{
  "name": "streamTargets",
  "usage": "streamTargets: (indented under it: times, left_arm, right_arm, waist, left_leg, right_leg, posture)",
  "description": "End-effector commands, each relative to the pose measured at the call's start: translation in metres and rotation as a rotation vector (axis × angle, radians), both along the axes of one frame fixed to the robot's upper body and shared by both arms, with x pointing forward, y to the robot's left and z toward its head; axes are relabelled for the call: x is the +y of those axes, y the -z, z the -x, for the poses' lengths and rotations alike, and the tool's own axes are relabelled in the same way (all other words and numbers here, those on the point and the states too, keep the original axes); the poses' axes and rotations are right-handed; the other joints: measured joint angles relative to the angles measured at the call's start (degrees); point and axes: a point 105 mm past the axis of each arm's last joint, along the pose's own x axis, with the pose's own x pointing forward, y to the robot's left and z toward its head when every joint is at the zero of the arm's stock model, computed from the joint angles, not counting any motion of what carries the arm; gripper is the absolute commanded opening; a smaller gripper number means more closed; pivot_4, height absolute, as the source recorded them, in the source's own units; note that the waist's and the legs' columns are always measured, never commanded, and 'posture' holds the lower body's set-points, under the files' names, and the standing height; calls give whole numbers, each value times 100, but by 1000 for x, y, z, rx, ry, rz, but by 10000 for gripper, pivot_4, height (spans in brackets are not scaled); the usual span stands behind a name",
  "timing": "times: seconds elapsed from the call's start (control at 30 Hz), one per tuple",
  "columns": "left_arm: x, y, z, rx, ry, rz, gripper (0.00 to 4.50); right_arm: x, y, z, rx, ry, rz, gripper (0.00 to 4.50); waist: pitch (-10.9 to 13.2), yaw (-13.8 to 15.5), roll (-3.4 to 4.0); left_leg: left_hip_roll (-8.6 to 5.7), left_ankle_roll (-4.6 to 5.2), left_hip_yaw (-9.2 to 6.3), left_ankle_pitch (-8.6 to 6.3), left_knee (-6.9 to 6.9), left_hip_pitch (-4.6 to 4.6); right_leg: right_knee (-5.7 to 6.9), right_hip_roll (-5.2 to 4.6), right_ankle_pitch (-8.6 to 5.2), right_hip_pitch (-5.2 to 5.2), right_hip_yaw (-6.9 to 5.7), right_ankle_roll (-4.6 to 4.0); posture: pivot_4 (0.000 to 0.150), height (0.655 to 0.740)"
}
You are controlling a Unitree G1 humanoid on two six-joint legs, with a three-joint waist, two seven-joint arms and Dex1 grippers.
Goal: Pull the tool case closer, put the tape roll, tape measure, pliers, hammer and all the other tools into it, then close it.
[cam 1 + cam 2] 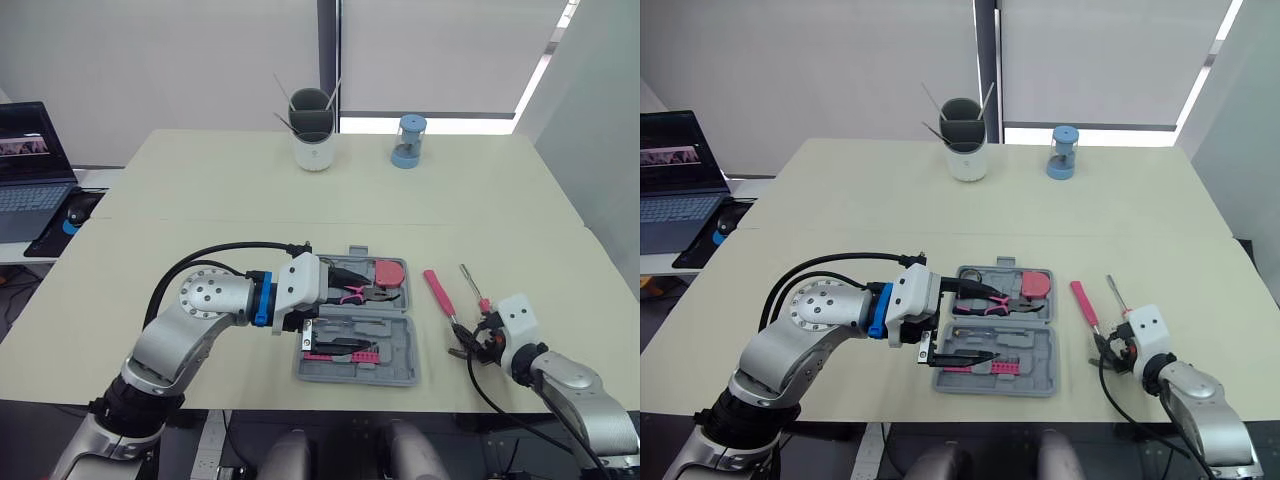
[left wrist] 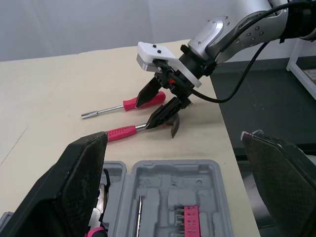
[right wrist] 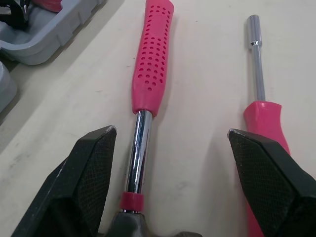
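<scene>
Cream tabletop is filling most of the head views, with a laptop sitting at the upper left edge of the frame. A white cup holding thin sticks and a small blue container are standing near the top centre.

The grey tool case is lying open in the lower middle of the frame, close to the near edge of the table. Pliers with pink handles and a pink tape measure are resting in its upper half. A strip of pink bits is sitting in its lower half.

The left gripper is hovering over the left part of the case. Its two fingers are spread wide, one over each half, and are pinching nothing.

To the right of the case, a hammer with a pink dotted handle is lying on the bare table. A screwdriver with a pink grip is lying just beside it, further right. Both are outside the case.

The right gripper is sitting at the lower right of the frame, at the near end of the hammer. Its fingers are spread apart and are straddling the steel shaft just above the head, without closing on it. The screwdriver's grip is running alongside the outer finger
</scene>
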Motion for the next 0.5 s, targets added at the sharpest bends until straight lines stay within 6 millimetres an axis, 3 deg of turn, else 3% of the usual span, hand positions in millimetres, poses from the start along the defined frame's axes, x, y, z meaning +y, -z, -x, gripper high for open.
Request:
streamTargets:
  times: [0.03, 0.2, 0.5]
  left_arm:
    - [-2, -7, 6, -40, 26, 11, 45000]
    - [-3, -9, 8, -40, 35, 25, 45000]
    - [-3, -8, 8, -43, 38, 16, 45000]
  right_arm:
    - [6, -1, -2, -27, -34, 12, 38298]
    - [10, 7, -1, -6, -33, 0, 36623]
    - [6, 9, -5, -6, 1, 0, 12831]
  waist:
    - [0, 3, 0]
    - [0, 3, 0]
    - [0, -1, 0]
  left_leg:
    - [0, 0, -1, 0, 0, 0]
    - [0, 0, -2, 0, 0, 0]
    - [1, 0, -1, 0, 0, 2]
  right_leg:
    - [0, 0, 0, 0, 1, 0]
    - [0, 0, 0, 0, 1, 0]
    - [0, 0, 0, 0, 1, 0]
  posture:
    - [1500, 7400]
    - [1500, 7400]
    - [1500, 7400]
